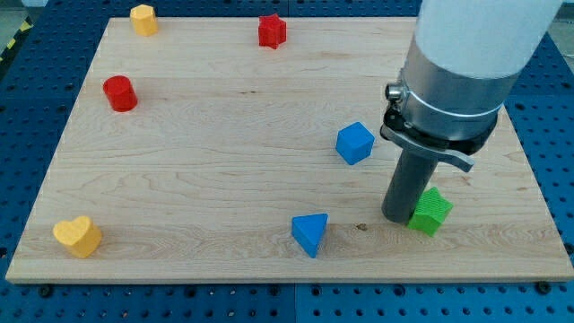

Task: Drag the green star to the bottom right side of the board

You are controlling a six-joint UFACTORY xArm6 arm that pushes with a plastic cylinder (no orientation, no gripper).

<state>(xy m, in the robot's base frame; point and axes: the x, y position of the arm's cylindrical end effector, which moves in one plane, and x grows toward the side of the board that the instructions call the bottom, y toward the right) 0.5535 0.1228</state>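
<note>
The green star lies on the wooden board at the view's lower right. My tip rests on the board right against the star's left side. The rod hides part of the star's left edge. The arm's grey and white body rises above it toward the view's top right.
A blue cube lies up and left of my tip. A blue triangle lies left of it near the bottom edge. A yellow heart sits bottom left, a red cylinder left, a yellow block and a red star at the top.
</note>
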